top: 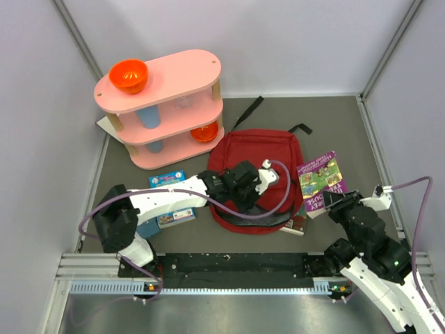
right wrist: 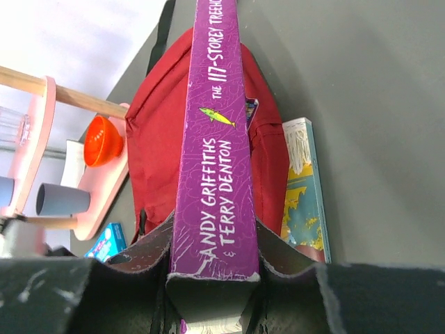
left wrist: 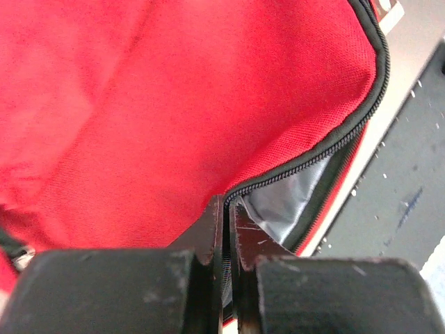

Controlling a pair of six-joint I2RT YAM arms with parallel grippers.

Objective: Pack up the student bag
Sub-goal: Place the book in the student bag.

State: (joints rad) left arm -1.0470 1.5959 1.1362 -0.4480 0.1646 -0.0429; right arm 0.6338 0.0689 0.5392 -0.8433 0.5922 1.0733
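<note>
Pink three-tier shelf (top: 161, 104) stood at the far left of the dark table (top: 348, 132). An orange bowl (top: 128, 75) sat on the top tier, a blue cup (top: 147, 117) on the middle tier and a second orange bowl (top: 204, 132) on the bottom tier. Just near of the shelf a blue book (top: 167, 181) lay flat, with the left arm crossing over its near part.

The left arm stretched right from its near-left base to the student bag (top: 268, 149). The dark red bag lay flat at the centre of the table, black straps pointing far. The left gripper (left wrist: 226, 209) was down on the bag's near-left part, jaws pinched together on the zip edge of the opening. In the left wrist view the black zip (left wrist: 313, 160) ran straight into the closed fingers, and grey lining (left wrist: 285, 202) showed just under the red flap.

A map-cover book (right wrist: 302, 202) lay on the table against the bag's near-right edge; could not tell if it was partly under the bag.

Right of the bag, the purple book (right wrist: 215, 139) was gripped by the right gripper (right wrist: 214, 275), one finger on each cover, spine facing the wrist camera. The spine read "The 117-Storey Treehouse", Andy Griffiths & Terry Denton. From above the purple book was just beside the bag's right edge; could not tell if it touched the table.
</note>
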